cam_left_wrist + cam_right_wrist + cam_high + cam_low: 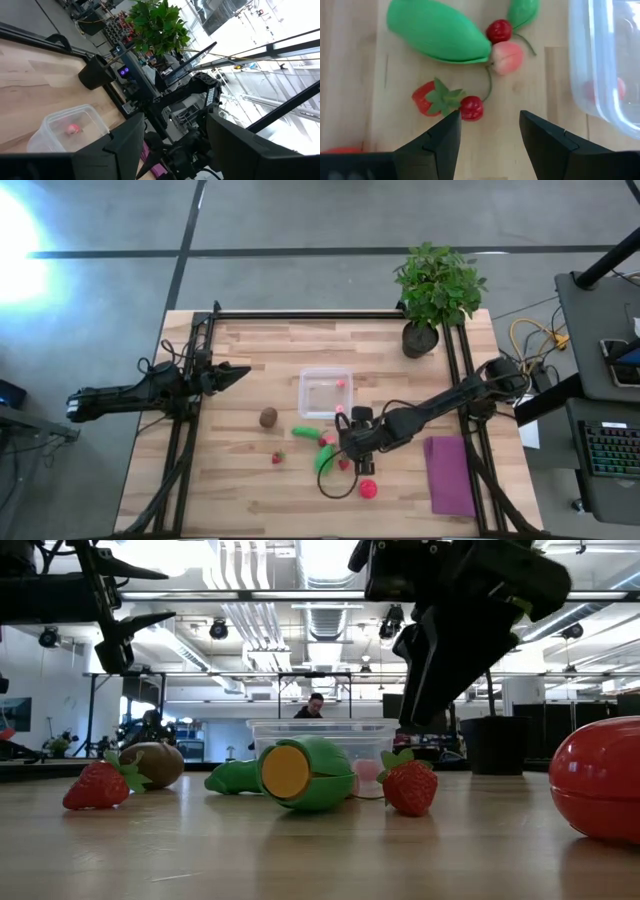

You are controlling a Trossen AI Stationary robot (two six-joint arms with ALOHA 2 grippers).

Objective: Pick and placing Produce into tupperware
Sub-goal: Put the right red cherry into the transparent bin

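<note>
Right pincer [487, 135] hangs just above the bench [230, 480] with its two dark fingers parted and nothing between them, poised over a small cluster of produce: a strawberry [425, 99] with a green leafy cap, a dark red cherry [471, 108] touching it, a second cherry [499, 31] and a pale pink peach-like ball [507, 57] joined by thin green stems, and a large green oblong piece [439, 32] lying against them. In the high view this pincer [345, 442] sits near the middle of the bench, toward the front edge, just in front of the tupperware [325, 392], which stands at the bench's centre with two small pink-red pieces [341, 383] inside it. Left pincer [237, 373] waits above the bench's left side, raised, its fingers apart and holding nothing. On the bench, a brown kiwi [268, 417] lies to the left of the tupperware, a second green piece [307, 433] lies between the kiwi and the right pincer, a lone strawberry [278, 458] sits toward the front edge, and a red-pink ball [368, 489] rests close to the front edge. A purple cloth [448, 475] lies flat near the right edge, and a leafy potted plant [432, 295] stands at the far right corner. The low view shows a round yellow-orange end face on a green piece [300, 773]. No writing, brand or label can be read on any of these things.
</note>
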